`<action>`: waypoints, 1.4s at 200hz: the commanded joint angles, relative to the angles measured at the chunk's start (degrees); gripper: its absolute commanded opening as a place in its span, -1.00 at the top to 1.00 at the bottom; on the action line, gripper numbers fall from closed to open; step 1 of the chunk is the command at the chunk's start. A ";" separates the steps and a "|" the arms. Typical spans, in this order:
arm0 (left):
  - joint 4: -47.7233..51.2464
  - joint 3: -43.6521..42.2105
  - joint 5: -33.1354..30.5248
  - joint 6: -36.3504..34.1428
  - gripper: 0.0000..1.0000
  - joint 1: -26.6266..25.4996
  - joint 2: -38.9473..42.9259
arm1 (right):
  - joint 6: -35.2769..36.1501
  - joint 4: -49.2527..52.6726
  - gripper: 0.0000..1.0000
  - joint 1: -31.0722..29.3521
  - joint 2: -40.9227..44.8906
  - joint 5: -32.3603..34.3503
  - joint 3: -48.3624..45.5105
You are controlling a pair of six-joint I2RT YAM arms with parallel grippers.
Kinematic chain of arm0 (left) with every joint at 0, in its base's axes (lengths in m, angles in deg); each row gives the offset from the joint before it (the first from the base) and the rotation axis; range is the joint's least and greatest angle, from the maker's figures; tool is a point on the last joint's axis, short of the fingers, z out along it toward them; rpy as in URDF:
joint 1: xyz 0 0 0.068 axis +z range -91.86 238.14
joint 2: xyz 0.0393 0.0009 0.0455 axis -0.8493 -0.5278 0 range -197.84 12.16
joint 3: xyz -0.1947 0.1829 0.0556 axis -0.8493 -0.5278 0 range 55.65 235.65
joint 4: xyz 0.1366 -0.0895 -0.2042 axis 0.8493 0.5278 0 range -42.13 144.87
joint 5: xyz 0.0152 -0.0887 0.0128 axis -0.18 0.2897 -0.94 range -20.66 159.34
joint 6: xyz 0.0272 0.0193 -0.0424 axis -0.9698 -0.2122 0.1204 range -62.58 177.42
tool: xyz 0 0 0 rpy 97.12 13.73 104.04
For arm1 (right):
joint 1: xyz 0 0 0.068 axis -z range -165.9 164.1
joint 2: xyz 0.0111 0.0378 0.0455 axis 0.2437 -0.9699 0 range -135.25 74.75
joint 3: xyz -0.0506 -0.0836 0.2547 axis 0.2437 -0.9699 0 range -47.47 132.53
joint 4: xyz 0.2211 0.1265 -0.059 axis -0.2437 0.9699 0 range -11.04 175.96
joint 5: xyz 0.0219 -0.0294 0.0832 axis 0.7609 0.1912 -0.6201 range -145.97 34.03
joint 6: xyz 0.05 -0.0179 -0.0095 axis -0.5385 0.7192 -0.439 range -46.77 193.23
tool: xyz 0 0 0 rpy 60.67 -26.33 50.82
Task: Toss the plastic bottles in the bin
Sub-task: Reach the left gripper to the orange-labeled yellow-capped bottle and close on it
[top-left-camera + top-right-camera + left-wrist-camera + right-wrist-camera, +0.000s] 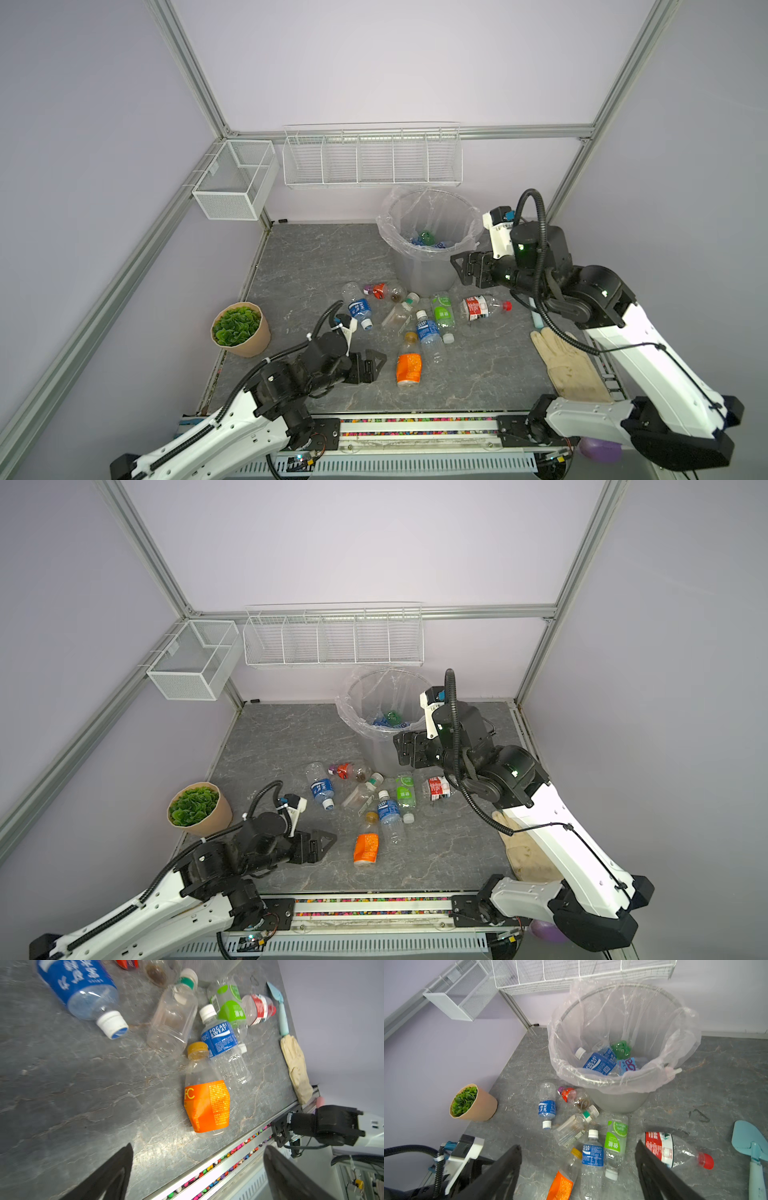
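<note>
Top views, bottles: the plastic bottles lie flat in a cluster on the grey table, clear, with blue, green, red or orange labels.
Top views, bin: the grey, bag-lined bin stands at 12 o'clock of the cluster and holds more bottles.
Top views, room: bare table at 9 o'clock of the cluster; a glove lies at the 3 o'clock edge.
Top views, hands: the left hand, spread wide and empty, is just beside the orange-label bottle, at its 9 o'clock. The right hand, spread wide and empty, is at 4 o'clock of the bin's rim.
Left wrist: the orange-label bottle lies ahead of the fingers, touching neither, near the table's front edge.
Right wrist: the red-label bottle lies partly behind one finger; the bin stands farther ahead.
</note>
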 commanded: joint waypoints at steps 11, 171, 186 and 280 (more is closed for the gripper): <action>-10.53 -1.37 -3.10 3.73 -0.95 -3.69 -6.99 | -2.67 -2.72 -0.76 -0.84 4.48 0.13 -6.12; -25.11 -1.81 -0.37 5.59 -0.95 -7.41 -29.07 | -10.31 -7.87 -0.76 -1.10 15.83 -2.31 -29.79; -26.00 -1.66 -0.39 5.78 -0.96 -7.47 -30.66 | -10.55 -7.93 -0.76 -1.17 16.08 -2.31 -30.34; -25.78 3.29 0.00 5.24 -0.96 -7.45 -41.81 | -11.20 -7.68 -0.76 -1.17 18.44 -1.11 -32.32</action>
